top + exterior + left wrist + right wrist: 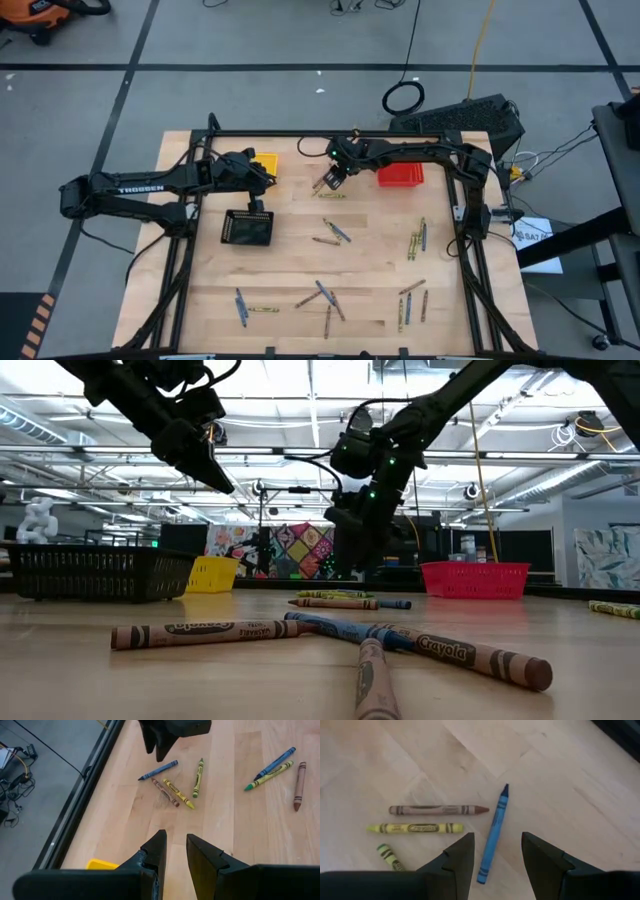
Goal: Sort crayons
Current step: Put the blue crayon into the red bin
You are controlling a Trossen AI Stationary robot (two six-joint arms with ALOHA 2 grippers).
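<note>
Wooden worktop [370, 250] framed by black rails, with the far edge crowded: yellow basket [266, 163] at the far left, red basket [400, 176] at the far right, black basket [248, 228] a little nearer on the left. Left claw [262, 181] up in the air between the yellow and black baskets, fingers [155, 855] set to a narrow gap and holding nothing. Right claw [327, 184] low over the far middle, between the yellow and red baskets, jaws partly open and empty, straddling a blue crayon [493, 833] that lies on the wood beneath; just beside it a brown crayon [438, 810], a yellow crayon [415, 827] and part of a green crayon [390, 856]. Crayons scattered elsewhere: three near the middle [331, 235], a tight cluster toward the right rail [416, 240], a loose spread along the near edge [325, 300] and 2 more near the left front [250, 307]. Broad bare wood in the centre band between the middle three and the near spread, and again between the black basket and the left front pair. Close to the low camera, a brown crayon [195, 632], a blue one [345, 630] and 2 more brown ones crossing in a fan. Beyond the worktop, grey floor [250, 90] with dark tape lines, a coiled cable [404, 98] and a black box [470, 118] off the far right corner; in the low view, a large hall with ceiling trusses and a bright patterned panel [300, 550] behind.
</note>
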